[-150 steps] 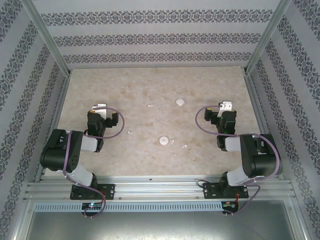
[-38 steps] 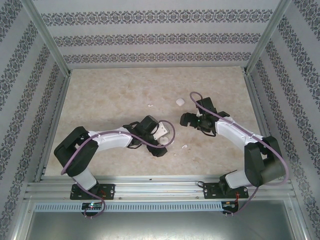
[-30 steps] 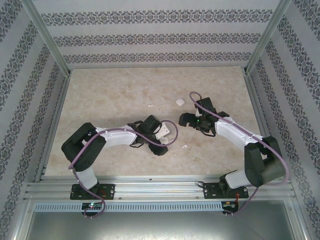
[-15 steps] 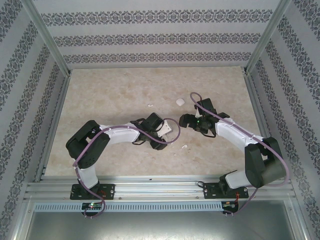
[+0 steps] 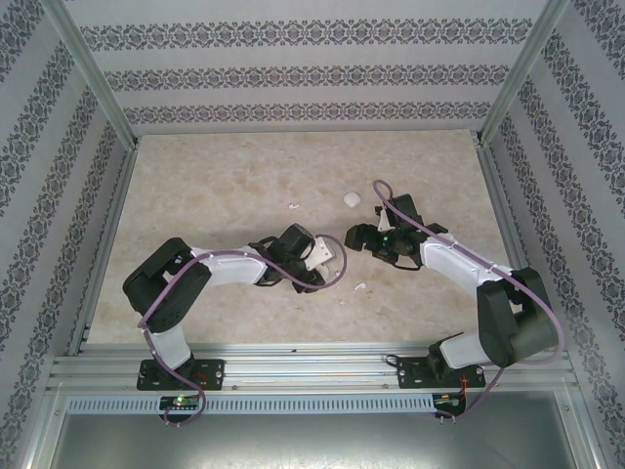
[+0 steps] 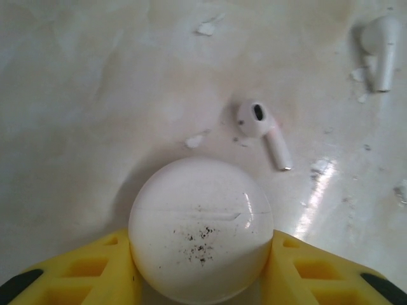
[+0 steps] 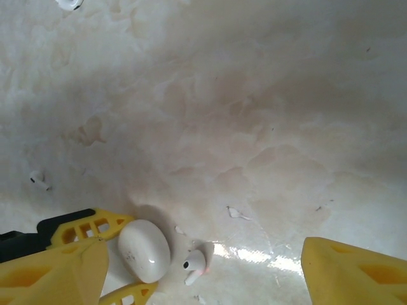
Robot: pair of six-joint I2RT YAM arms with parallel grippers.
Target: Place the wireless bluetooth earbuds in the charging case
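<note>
Left claw (image 6: 200, 257) clamps round white case (image 6: 200, 229); earbud (image 6: 262, 129) lies just beyond.

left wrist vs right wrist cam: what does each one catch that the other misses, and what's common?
Left wrist: a second earbud farther off, upper right. Right wrist: the right gripper, fingers wide apart, and a distant earbud at left. Both: the round case between the yellow fingers of the left gripper, with a near earbud lying just beside it, not touching.
</note>
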